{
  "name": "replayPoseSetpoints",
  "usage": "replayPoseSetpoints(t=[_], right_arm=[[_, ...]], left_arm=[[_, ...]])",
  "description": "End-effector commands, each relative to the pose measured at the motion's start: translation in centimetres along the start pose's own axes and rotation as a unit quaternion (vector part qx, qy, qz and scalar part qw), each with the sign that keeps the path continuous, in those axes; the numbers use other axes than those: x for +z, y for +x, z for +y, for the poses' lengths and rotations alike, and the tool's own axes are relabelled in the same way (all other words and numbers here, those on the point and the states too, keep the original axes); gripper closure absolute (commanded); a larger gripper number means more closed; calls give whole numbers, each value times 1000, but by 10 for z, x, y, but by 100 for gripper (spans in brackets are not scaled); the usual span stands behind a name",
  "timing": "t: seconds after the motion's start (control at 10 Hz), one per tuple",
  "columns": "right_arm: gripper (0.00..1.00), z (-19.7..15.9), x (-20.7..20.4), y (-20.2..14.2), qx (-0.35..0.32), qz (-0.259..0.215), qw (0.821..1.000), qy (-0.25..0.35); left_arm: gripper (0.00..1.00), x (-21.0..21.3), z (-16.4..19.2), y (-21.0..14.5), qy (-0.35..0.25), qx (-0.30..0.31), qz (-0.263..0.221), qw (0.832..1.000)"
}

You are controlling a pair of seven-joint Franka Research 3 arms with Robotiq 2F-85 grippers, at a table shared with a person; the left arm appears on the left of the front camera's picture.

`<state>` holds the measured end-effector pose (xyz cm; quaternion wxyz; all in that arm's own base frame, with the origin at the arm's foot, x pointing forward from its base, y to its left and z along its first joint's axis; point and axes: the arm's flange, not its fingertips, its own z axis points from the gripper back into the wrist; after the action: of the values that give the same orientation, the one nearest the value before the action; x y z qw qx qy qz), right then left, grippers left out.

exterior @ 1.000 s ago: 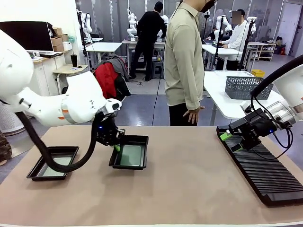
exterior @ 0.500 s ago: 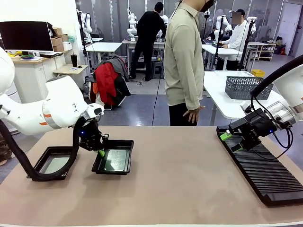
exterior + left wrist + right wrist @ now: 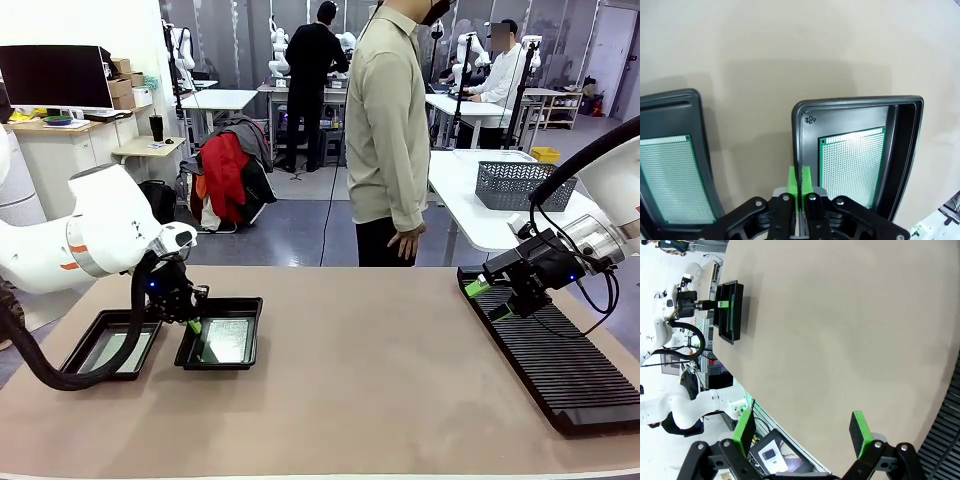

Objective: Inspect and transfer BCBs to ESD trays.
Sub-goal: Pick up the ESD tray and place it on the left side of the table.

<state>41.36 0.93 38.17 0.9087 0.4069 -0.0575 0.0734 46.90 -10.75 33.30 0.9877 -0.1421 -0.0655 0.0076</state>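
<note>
Two green perforated BCBs are present, one per ESD tray. The first BCB point(image 3: 226, 340) lies flat on the floor of the inner ESD tray point(image 3: 246, 305); the second BCB point(image 3: 113, 349) lies flat in the outer ESD tray point(image 3: 84, 356). Both trays sit side by side at the left end of the counter point(image 3: 400, 380), close together, with a narrow strip of counter visible between them in the left wrist view.

The left end effector point(image 3: 192, 324) is closed on the rim of the inner ESD tray, its green pads point(image 3: 799, 182) pressed on either side of the wall nearest the outer tray. Whether that tray rests fully on the counter cannot be told.

The right end effector point(image 3: 486, 298) stands spread wide and holds nothing, above the near-far black slotted rack point(image 3: 560, 375) along the counter's right edge.

A person point(image 3: 388, 130) stands at the far edge of the counter, one hand point(image 3: 408, 243) hanging at the side.
</note>
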Motion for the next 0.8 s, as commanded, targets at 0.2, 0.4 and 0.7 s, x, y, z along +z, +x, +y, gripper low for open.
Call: replayPoseSetpoints(t=[0.2,0.4,0.7], right_arm=[[0,2,0,-2,-1,-1,1000,0],[0,2,0,-2,-1,-1,1000,0],[0,2,0,-2,-1,-1,1000,0]], left_arm=[[100,-9,27,4,-3,-8,-5,1000],[100,-12,31,7,8,-7,-1,1000],[100,-21,34,9,11,-6,8,1000]])
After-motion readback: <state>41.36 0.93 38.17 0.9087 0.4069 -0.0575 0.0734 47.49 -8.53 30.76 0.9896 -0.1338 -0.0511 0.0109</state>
